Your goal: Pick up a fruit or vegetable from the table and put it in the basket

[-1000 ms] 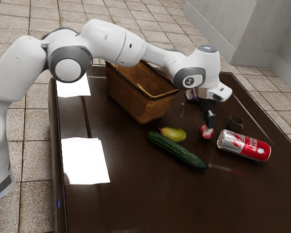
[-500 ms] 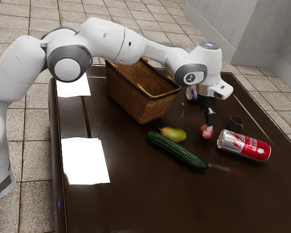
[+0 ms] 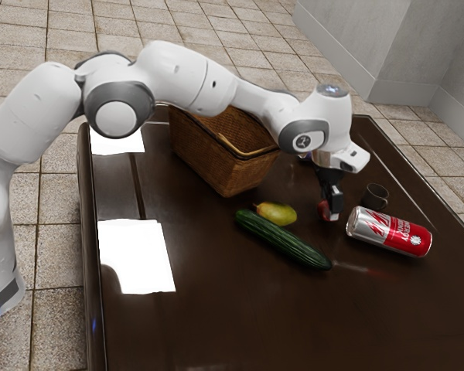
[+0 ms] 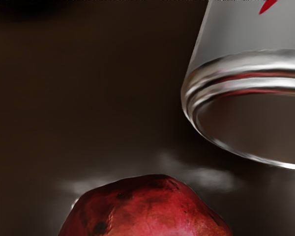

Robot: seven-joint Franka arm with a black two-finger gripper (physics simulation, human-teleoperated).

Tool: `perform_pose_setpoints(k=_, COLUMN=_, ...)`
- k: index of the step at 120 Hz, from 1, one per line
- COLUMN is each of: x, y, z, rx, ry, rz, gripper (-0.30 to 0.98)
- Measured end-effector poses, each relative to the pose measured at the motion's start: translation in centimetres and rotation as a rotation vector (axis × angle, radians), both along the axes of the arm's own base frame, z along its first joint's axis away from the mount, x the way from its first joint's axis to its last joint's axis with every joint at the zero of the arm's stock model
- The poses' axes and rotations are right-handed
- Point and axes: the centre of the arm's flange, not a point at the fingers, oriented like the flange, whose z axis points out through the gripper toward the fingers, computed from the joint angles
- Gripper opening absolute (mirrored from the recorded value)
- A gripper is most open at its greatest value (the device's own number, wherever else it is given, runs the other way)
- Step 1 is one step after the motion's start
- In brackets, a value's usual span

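In the exterior view my gripper (image 3: 332, 205) is low at the red fruit (image 3: 323, 210), which looks like a pomegranate and is partly hidden behind it. How the gripper stands on the fruit is unclear. The red fruit (image 4: 147, 209) lies just under my hand in the wrist view. A green-yellow pear or mango (image 3: 277, 213) and a long green cucumber (image 3: 283, 240) lie on the table. The brown wicker basket (image 3: 223, 171) stands upright, towards the arm's base from the gripper.
Close to the gripper, a red and silver can (image 3: 389, 231) lies on its side on the dark table (image 3: 240, 317). Behind it is a small dark cup (image 3: 376, 195). A partly hidden object (image 3: 305, 157) is behind my hand, near the basket.
My hand has moved down, bringing the gripper lower over the red fruit and covering more of it. The other things have stayed where they were.
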Motion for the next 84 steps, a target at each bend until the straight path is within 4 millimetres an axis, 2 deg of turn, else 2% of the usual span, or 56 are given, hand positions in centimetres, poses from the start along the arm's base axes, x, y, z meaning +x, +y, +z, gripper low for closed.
perform_pose_setpoints(k=22, x=0.18, y=0.61, z=-0.21, rx=0.001, ry=-0.011, rz=0.009, gripper=0.66)
perform_pose_setpoints(k=46, x=0.32, y=0.42, z=-0.66, rx=0.001, ry=-0.012, rz=0.007, gripper=0.66)
perform_pose_setpoints(k=63, x=0.34, y=0.37, z=-0.65, rx=0.001, ry=-0.014, rz=0.007, gripper=0.53)
perform_pose_setpoints(k=84, x=0.35, y=0.28, z=-0.61, rx=0.001, ry=-0.016, rz=0.007, gripper=0.46)
